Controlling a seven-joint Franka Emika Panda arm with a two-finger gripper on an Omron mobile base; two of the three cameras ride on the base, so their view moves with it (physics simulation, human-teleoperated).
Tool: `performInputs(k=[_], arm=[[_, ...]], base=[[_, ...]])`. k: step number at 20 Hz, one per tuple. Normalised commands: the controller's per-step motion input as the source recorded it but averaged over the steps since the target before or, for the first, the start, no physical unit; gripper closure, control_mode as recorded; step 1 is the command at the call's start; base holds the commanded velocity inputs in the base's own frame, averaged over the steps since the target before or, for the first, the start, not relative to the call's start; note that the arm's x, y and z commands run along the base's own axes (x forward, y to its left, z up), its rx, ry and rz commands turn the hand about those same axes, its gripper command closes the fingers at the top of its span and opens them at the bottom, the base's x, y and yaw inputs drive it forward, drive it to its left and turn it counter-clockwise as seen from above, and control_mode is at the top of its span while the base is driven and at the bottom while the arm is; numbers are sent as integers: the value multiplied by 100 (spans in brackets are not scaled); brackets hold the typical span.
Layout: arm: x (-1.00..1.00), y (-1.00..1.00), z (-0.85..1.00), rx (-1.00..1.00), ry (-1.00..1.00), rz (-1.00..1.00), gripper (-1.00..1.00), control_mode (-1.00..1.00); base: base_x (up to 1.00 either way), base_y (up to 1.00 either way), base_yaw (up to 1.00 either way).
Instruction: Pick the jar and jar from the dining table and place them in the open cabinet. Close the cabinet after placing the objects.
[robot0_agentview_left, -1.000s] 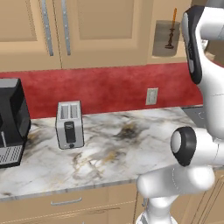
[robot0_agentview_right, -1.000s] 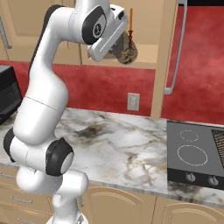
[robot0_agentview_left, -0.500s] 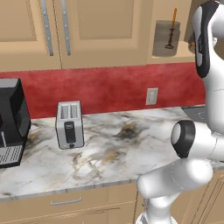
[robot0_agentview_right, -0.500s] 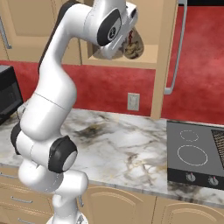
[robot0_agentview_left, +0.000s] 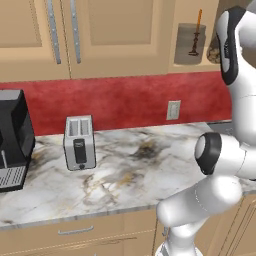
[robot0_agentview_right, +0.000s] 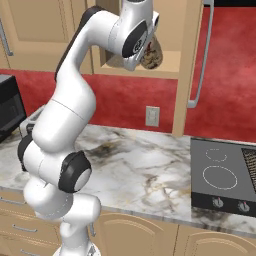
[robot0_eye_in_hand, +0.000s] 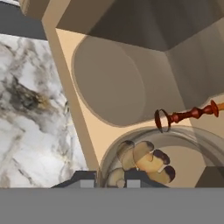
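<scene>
You see the mushroom jar (robot0_eye_in_hand: 144, 162) upright on the cabinet (robot0_agentview_right: 170, 59) shelf beside the grey jar (robot0_agentview_left: 190, 44), probably pinched by your tool (robot0_eye_in_hand: 111, 178).

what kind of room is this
A kitchen, rendered in simulation: a toaster stands on the marble counter, a cooktop is set into it, and tan wall cabinets hang above a red backsplash.

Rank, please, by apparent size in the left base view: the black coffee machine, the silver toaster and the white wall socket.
1. Black coffee machine, though cut by the frame's edge.
2. Silver toaster.
3. White wall socket, farther back, so partly distance.
</scene>
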Motion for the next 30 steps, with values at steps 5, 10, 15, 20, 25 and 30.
performInputs(k=[5,10,15,20,25,30], arm=[[18,-4,-14,-2,3,1,100,-100],[5,0,-12,0,7,0,-100,-100],[15,-14,2,0,-11,2,-100,-100],[0,-1,12,-1,-34,11,-100,-100],[5,0,12,0,-46,8,-100,-100],[17,3,13,0,-69,6,-100,-100]], base=[[0,0,0],[0,0,0],[0,0,0],[0,0,0],[0,0,0],[0,0,0]])
